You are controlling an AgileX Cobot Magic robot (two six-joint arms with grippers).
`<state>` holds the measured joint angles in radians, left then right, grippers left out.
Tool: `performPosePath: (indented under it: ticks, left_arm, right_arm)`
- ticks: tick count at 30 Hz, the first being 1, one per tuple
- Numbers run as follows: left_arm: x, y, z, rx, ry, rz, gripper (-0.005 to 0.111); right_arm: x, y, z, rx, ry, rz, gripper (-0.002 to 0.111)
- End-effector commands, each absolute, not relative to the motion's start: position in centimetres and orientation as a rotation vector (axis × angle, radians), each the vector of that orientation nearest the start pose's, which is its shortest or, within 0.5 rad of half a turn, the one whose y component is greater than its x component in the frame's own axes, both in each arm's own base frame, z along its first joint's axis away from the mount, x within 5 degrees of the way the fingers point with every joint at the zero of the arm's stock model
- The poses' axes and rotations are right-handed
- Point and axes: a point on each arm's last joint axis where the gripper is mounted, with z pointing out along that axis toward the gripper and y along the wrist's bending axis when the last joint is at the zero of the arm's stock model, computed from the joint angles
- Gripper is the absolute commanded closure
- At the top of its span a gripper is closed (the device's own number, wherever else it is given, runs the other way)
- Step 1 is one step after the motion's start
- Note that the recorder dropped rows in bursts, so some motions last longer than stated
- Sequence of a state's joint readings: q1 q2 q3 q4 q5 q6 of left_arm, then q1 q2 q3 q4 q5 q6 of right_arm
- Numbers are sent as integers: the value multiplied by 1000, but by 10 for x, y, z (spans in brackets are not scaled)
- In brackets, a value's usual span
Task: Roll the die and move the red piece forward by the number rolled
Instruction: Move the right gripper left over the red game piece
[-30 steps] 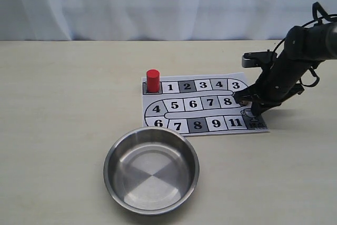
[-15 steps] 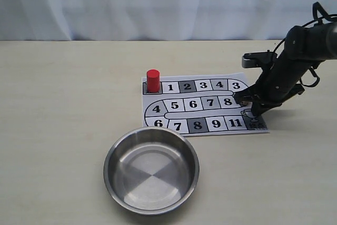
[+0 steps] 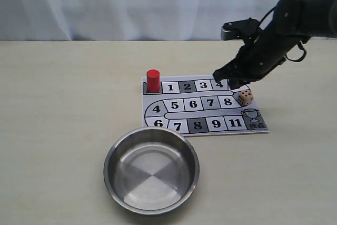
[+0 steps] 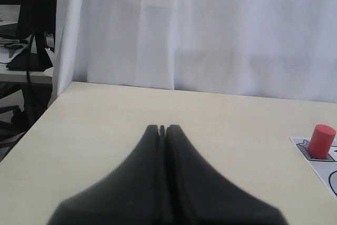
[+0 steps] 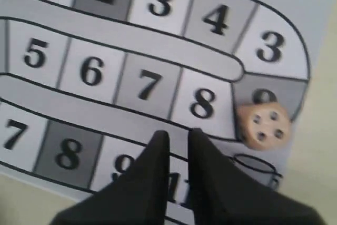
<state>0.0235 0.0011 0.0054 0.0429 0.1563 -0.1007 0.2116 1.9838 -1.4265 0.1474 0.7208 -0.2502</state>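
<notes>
The die [image 3: 244, 97] [image 5: 262, 124] lies on the game board [image 3: 184, 114], on the grey square just past 8, with four dots facing up. My right gripper [image 3: 230, 84] [image 5: 178, 135] hangs above the board beside the die. It is open by a narrow gap and holds nothing. The red piece [image 3: 153, 80] [image 4: 321, 140] stands upright on the start square at the board's far left corner. My left gripper [image 4: 162, 127] is shut and empty over bare table; the exterior view does not show it.
A round steel bowl [image 3: 114, 151] sits empty in front of the board, close to its near edge. A trophy square [image 3: 251, 114] marks the board's end. White curtain [image 3: 131, 3] backs the table.
The right gripper has lifted and moved up and left from the board's near right corner. The die, hidden before, now lies uncovered on the board.
</notes>
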Motion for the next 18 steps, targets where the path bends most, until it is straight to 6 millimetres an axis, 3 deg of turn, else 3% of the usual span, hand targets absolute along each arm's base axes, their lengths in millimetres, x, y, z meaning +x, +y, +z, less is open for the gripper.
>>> performPosePath:
  ticks: [1, 3, 6, 9, 18]
  left_arm:
    - [56, 2, 200, -70, 1624, -20, 107]
    - [56, 2, 200, -70, 1624, -20, 107]
    - [56, 2, 200, -70, 1624, -20, 107]
    - [56, 2, 200, -70, 1626, -20, 107]
    - [56, 2, 200, -70, 1626, -20, 107]
  right_arm:
    - [406, 135, 201, -557, 2585, 214, 78]
    - [407, 156, 206, -575, 2519, 249, 62]
    - [414, 181, 205, -606, 2497, 298, 47]
    - [423, 192, 203, -606, 2473, 319, 43]
    - [444, 222, 177, -489, 2291, 368, 43]
